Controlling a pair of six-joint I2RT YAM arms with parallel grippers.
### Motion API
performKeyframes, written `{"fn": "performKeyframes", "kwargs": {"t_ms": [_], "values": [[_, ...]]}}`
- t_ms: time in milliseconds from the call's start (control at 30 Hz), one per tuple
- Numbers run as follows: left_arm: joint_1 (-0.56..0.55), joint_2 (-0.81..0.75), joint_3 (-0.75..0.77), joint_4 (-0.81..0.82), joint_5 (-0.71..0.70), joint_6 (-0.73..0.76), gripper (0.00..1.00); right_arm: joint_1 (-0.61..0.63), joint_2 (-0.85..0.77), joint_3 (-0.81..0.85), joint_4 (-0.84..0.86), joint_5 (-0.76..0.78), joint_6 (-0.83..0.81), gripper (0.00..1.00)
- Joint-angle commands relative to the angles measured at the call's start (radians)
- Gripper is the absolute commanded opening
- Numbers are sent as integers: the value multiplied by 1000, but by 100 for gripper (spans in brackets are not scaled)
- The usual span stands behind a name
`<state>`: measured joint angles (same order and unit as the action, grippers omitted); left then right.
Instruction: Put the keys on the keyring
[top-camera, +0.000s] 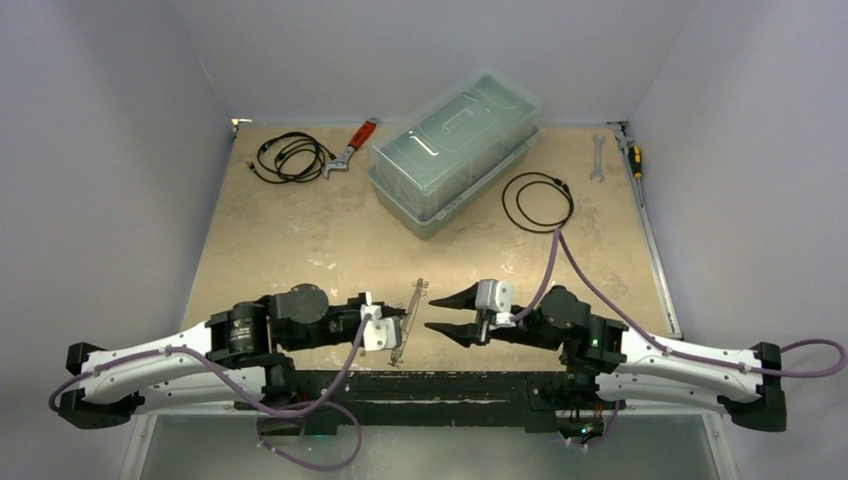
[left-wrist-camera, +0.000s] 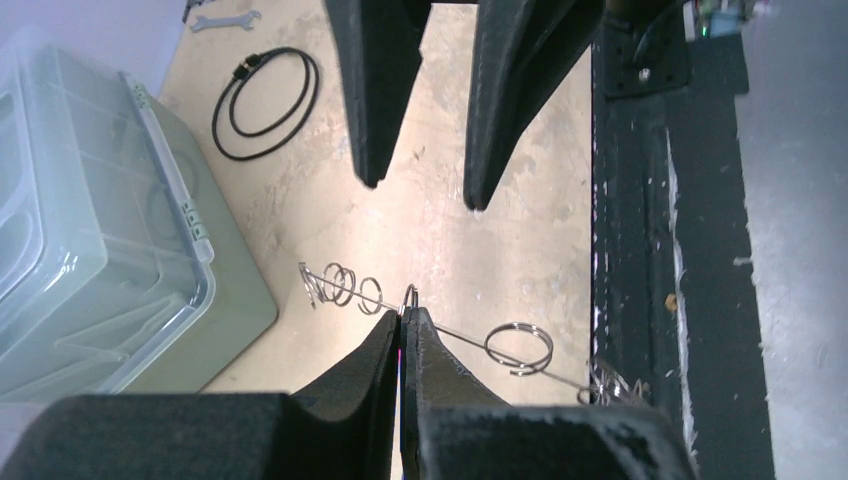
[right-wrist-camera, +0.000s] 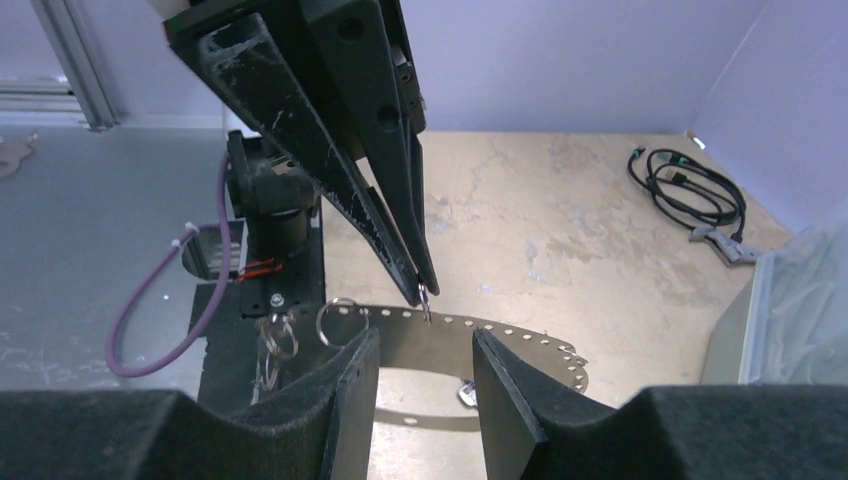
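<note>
A: Gripper status?
B: My left gripper (left-wrist-camera: 403, 312) clamps the keyring (right-wrist-camera: 530, 340) above the table. My right gripper (right-wrist-camera: 425, 342) gapes just beside it.
A: Surroundings?
B: Box (top-camera: 455, 150) and cable (top-camera: 538, 200) lie well behind.

The bare beige tabletop (top-camera: 320, 240) ahead of both arms is free up to the clear lidded plastic box (top-camera: 455, 150), which blocks the back middle. A black cable loop (top-camera: 538, 200) lies right of it. Between the left gripper (left-wrist-camera: 404, 312) and the right gripper (top-camera: 430, 313), the thin silvery keyring (top-camera: 409, 322) bars the gap.
</note>
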<state>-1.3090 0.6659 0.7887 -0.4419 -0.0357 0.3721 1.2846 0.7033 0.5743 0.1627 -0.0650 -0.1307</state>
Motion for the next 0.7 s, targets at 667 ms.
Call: {"fn": "performKeyframes", "kwargs": {"t_ms": [667], "values": [[5, -134, -218, 659, 122, -314, 0, 5, -121, -58, 158, -61, 80, 40]]}}
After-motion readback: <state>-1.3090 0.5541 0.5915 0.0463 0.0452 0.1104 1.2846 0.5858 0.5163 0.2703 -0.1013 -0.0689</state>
